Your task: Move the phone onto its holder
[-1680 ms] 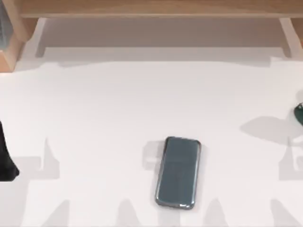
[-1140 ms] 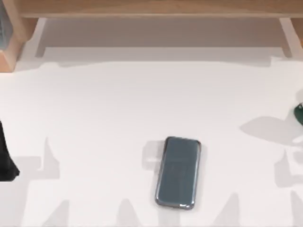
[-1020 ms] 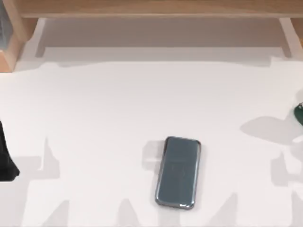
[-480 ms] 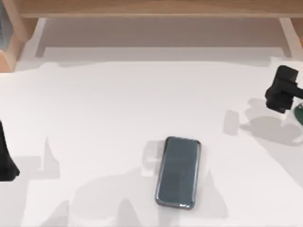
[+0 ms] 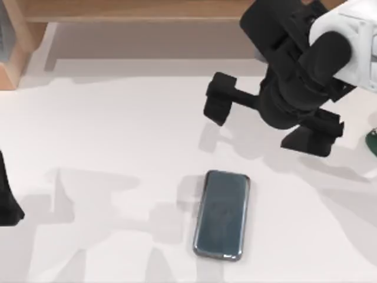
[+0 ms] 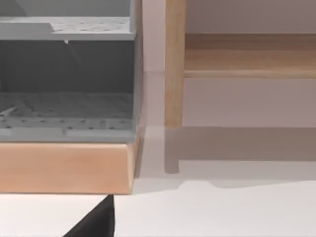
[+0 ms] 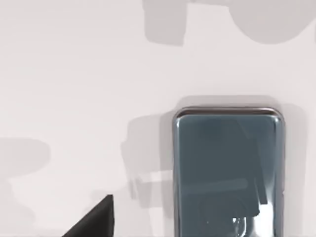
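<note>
My right gripper (image 5: 259, 127) stands open; nothing is seen held between its fingers. Nearest the front edge of the white table (image 5: 118, 130), a little right of middle, the phone (image 5: 222, 214) lies flat, screen up, touched by nothing. My right gripper hangs in the air beyond it, toward the back right. My left arm (image 5: 7, 197) sits parked at the left edge. Farthest back runs a wooden shelf (image 5: 135, 9).
</note>
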Controlling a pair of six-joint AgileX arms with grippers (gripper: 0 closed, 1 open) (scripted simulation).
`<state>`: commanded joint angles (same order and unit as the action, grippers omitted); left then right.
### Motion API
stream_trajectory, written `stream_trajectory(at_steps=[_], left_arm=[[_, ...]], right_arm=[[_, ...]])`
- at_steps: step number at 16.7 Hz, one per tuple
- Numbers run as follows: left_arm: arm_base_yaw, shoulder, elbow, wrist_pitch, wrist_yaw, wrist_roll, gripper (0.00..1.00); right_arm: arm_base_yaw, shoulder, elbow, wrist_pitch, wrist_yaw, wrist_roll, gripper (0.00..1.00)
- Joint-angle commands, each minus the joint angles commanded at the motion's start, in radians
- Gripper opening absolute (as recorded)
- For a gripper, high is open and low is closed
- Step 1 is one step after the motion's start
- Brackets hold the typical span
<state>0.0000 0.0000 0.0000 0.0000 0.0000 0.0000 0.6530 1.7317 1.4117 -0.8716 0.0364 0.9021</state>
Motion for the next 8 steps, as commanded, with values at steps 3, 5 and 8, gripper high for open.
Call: stream_trajectory(at_steps=[3,5,8], left_arm=[[0.000,0.000,0.000,0.000,0.000,0.000,1.00],[0.000,0.000,0.000,0.000,0.000,0.000,1.00],[0.000,0.000,0.000,0.000,0.000,0.000,1.00]], right_arm=[[0.079,0.190,0.105,-0.113,-0.006,0.055,1.00],[0.115,0.272,0.142,-0.171,-0.010,0.075,1.00],[0.135,0.313,0.158,-0.205,-0.013,0.084,1.00]])
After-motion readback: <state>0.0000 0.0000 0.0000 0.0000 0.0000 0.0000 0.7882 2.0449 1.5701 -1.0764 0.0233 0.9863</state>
